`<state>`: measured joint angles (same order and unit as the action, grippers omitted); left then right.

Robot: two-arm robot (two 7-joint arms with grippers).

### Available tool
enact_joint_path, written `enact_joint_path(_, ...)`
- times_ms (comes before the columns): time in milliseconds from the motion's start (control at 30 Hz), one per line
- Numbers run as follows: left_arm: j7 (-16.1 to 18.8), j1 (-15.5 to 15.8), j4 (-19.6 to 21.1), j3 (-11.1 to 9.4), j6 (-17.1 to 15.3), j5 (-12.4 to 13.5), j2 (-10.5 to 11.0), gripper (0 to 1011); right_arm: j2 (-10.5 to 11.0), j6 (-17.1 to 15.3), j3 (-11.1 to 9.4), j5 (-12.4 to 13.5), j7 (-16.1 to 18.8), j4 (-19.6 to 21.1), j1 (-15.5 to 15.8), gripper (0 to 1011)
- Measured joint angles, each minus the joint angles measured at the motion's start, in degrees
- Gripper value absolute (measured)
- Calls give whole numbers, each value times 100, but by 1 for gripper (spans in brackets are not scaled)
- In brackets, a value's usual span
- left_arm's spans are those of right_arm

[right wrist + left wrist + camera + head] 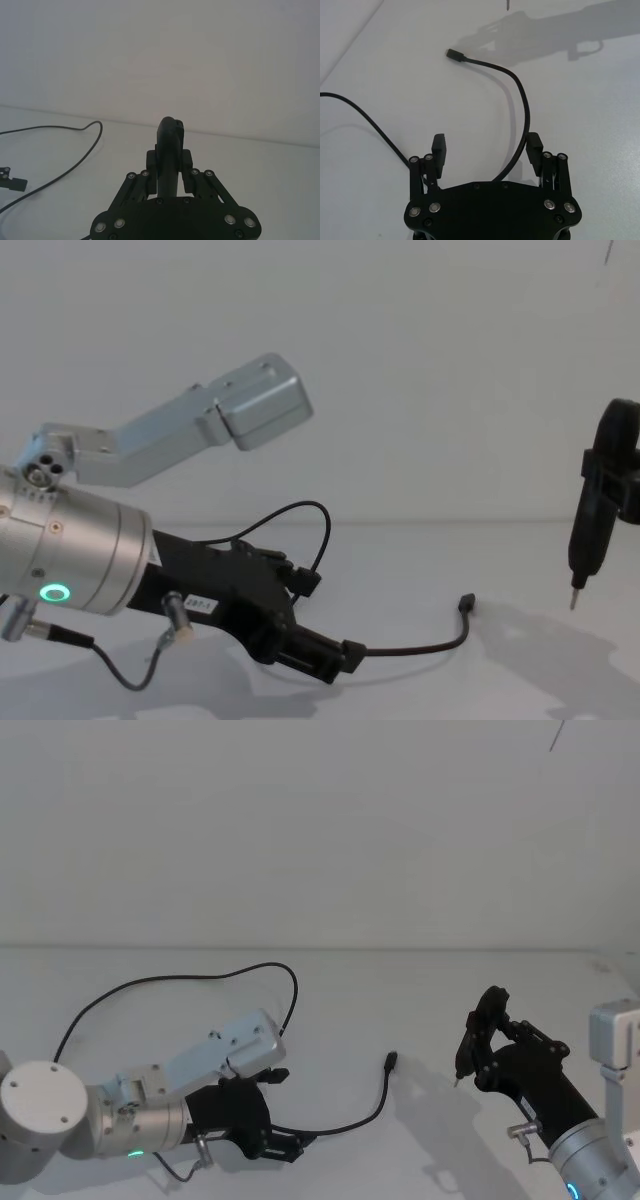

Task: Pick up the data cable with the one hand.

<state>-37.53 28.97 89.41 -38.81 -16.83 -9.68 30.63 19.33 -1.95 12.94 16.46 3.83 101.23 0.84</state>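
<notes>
— How will the cable (525, 117) handle?
— Light and limp, I'd judge. It lies on the table (450, 990), running between your left gripper's (487, 142) wide-open, empty jaws. Pinch it there, well back from the plug (454, 54).
— The count?
— One cable, one plug, two grippers; your right gripper (169, 162) clamps one probe (169, 132)

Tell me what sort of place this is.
Most likely a robotics lab test bench. A bare white table against a plain white wall carries a black data cable. The left claw is open around it, and the right claw grips a dark pointed tool.
</notes>
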Motion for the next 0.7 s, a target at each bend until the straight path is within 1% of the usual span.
enact_joint_path(33, -6, 21, -32, -17, 3, 17, -23, 957, 0, 0, 0, 0, 0, 0, 0, 279)
enact_joint_path(67, -9, 31, -46, -24, 4, 23, -33, 957, 0, 0, 0, 0, 0, 0, 0, 279)
enact_joint_path(267, -27, 82, -125, -66, 13, 65, -90, 823, 0, 0, 0, 0, 0, 0, 0, 279)
enact_joint_path(367, -36, 105, -160, -84, 17, 84, -116, 716, 0, 0, 0, 0, 0, 0, 0, 279)
enact_joint_path(567, -45, 129, -199, -105, 20, 105, -145, 542, 0, 0, 0, 0, 0, 0, 0, 279)
enact_joint_path(600, -46, 136, -208, -109, 21, 108, -149, 490, 0, 0, 0, 0, 0, 0, 0, 279)
enact_joint_path(667, -48, 142, -217, -116, 23, 113, -157, 453, 0, 0, 0, 0, 0, 0, 0, 279)
enact_joint_path(700, -48, 144, -221, -118, 23, 114, -159, 411, 0, 0, 0, 0, 0, 0, 0, 279)
